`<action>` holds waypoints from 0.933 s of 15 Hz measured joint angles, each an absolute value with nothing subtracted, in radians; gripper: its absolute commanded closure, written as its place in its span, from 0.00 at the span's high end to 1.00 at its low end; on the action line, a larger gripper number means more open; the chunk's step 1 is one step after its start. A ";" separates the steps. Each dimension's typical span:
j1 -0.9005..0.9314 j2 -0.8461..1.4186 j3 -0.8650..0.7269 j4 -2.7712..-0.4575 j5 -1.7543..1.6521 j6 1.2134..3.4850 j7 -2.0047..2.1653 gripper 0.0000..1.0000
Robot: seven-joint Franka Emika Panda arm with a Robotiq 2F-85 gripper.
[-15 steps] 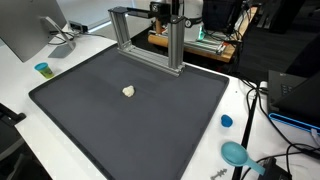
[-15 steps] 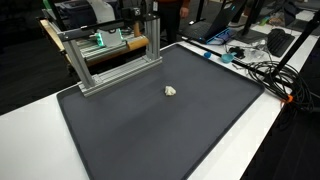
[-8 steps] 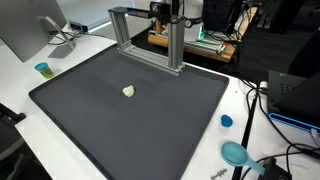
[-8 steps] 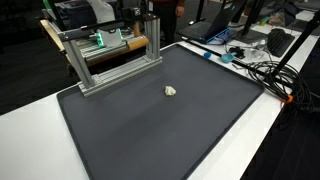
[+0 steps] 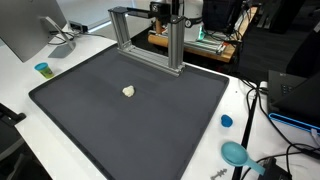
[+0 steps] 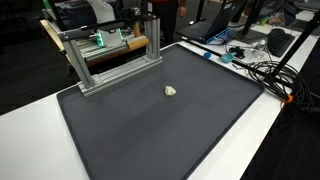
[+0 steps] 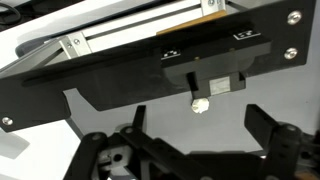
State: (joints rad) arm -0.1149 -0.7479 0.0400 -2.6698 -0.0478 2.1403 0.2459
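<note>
Fingers of the gripper are spread wide in the wrist view. They are dark & blurred along the bottom edge, w/ nothing between them. The gripper shows in that view only. Just beyond the gap runs a long black panel w/ screws near its ends, tilted across the pic. Past its lower edge, under a small bracket, sits a tiny white blob; can't tell what it is. A pale aluminium bar runs above the panel.

The small off-white crumpled lump shows in both exterior views. It lies alone on the big dark-grey rectangular mat, somewhat off the mat's middle toward the frame side, w/ nothing touching it. It is well apart from the silver aluminium-profile gantry frame, which stands along one edge of the mat, uprights vertical & crossbar level.

The mat rests on a white tabletop. In an exterior view a small green and blue cup stands off one mat corner, near the base of a grey monitor. On the opposite side of the mat are a blue round cap, just beside the mat's edge, & a teal round dish-like thing nearer the camera. A tangle of black cables lies on the tabletop past the mat in an exterior view.
</note>
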 measured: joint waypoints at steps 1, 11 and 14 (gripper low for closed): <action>-0.114 -0.748 0.046 -2.670 -0.048 2.139 0.246 1.00; -0.102 -0.747 0.065 -2.672 -0.047 2.138 0.246 1.00; -0.102 -0.747 0.065 -2.672 -0.047 2.138 0.246 1.00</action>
